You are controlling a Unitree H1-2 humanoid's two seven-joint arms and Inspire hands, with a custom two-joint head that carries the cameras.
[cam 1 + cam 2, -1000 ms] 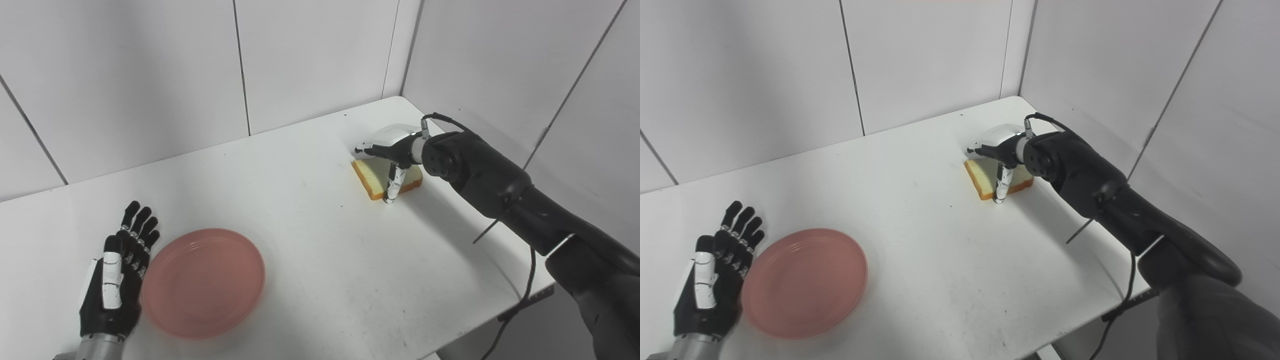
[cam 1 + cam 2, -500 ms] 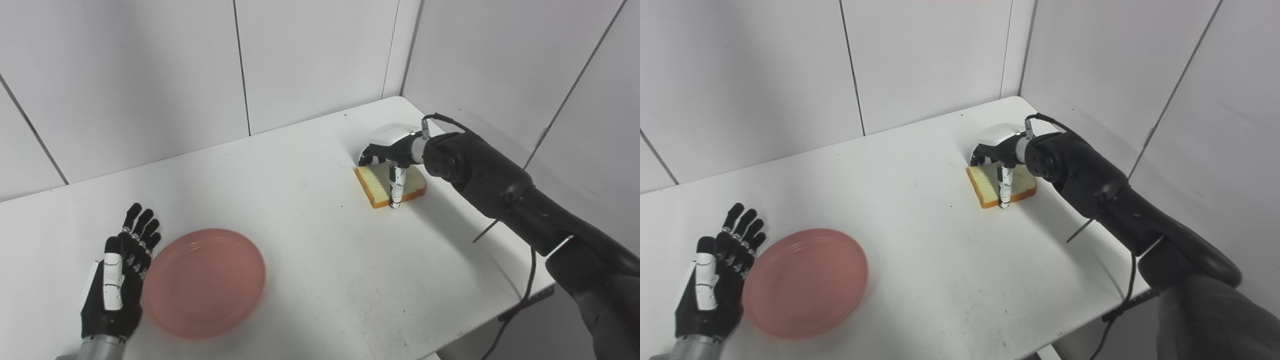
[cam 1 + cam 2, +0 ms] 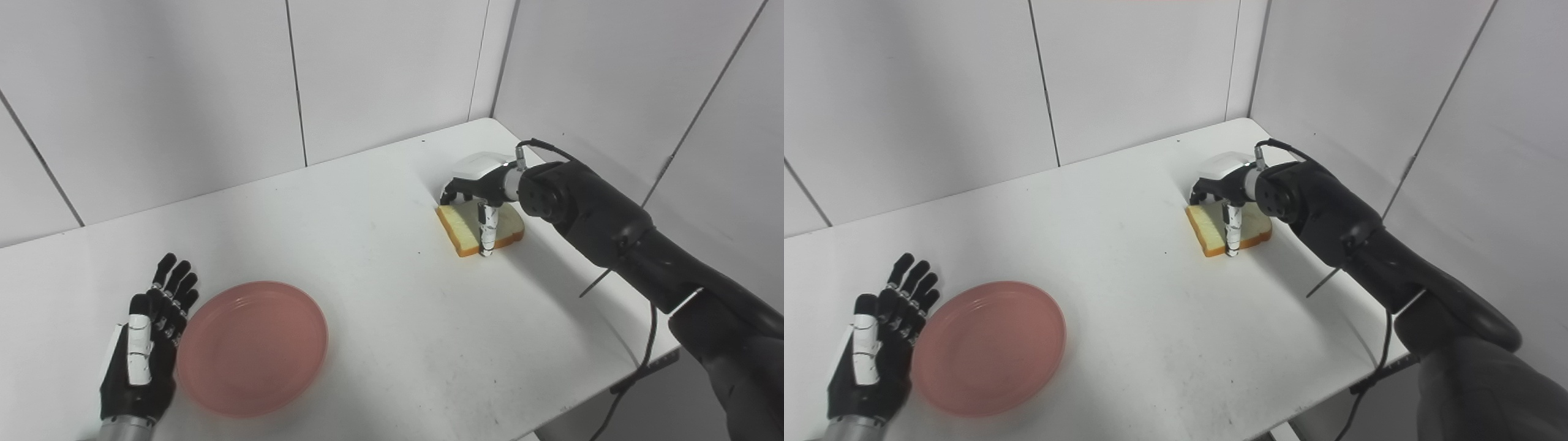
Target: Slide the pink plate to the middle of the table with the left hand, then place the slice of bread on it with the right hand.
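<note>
The pink plate [image 3: 251,348] lies flat at the front left of the white table [image 3: 380,275]. My left hand [image 3: 144,355] is open, palm toward the plate, its fingers along the plate's left rim. The slice of bread [image 3: 459,228] lies flat on the table at the far right. My right hand [image 3: 481,184] is over it, fingers curled down at its far edge and the thumb [image 3: 487,229] pressed at its near edge, pinching the slice. The far part of the bread is hidden under the hand. The same scene shows in the right eye view, with the plate [image 3: 989,346] and the bread [image 3: 1208,231].
White walls [image 3: 184,92] close the table at the back and on the right, near the bread. The table's front right edge [image 3: 588,398] is straight. A black cable [image 3: 643,349] hangs from my right arm past that edge.
My right hand's fingers went from stretched out to curled down behind the bread, and the slice shifted slightly toward the near right. The left hand and plate crept slightly right.
</note>
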